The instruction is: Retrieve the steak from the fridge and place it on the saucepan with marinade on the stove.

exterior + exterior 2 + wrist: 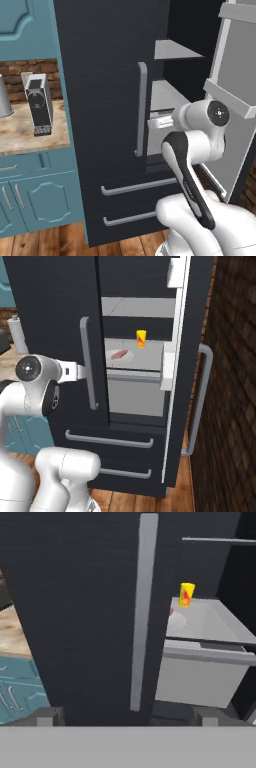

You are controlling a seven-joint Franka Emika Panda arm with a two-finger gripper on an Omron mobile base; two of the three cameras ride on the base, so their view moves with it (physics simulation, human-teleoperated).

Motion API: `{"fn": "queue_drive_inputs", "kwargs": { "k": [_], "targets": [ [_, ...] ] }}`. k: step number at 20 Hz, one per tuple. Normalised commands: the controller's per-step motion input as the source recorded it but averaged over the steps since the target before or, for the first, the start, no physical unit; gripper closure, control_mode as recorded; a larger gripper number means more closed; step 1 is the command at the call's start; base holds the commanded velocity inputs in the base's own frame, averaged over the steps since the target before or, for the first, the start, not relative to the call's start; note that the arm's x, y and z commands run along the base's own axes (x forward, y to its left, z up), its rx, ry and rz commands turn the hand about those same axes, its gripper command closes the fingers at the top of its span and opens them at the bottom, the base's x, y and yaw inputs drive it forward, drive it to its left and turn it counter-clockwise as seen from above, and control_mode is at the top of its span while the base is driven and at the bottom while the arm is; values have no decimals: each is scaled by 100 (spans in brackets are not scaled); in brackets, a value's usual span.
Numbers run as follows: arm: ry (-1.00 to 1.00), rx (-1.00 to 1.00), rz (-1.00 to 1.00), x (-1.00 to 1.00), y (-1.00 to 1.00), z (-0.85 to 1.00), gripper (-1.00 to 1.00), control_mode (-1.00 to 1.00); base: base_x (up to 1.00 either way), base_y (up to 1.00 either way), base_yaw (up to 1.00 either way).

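The fridge (55, 316) stands with its left door shut and its right door (185, 356) swung open. On a grey middle shelf inside, the steak (119, 355) lies flat on a small white plate (129, 358). In the hand view the steak (172, 612) peeks out past the edge of the left door. My gripper (126, 717) is open and holds nothing. It hangs in front of the left door's long silver handle (142, 612), level with that shelf and left of the opening. My hand (75, 371) reaches up to that handle. The saucepan and the stove are out of view.
A small yellow carton (142, 338) stands behind the plate on the same shelf. Two lower drawers (110, 441) sit under the doors. A mottled beige counter (20, 132) with a black-and-white appliance (37, 102) lies to the left, and a brick wall (230, 381) rises close on the right.
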Motion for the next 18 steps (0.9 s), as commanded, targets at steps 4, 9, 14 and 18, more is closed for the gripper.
{"fn": "queue_drive_inputs", "kwargs": {
  "k": [4,9,14,18],
  "targets": [
    [0,5,-16,38,0,46,-100,-100,0,0,0],
    [0,4,-8,60,0,37,-100,-100,0,0,0],
    [2,7,0,72,0,11,-100,-100,0,0,0],
    [1,6,1,78,0,0,-100,-100,0,0,0]
  ]
}}
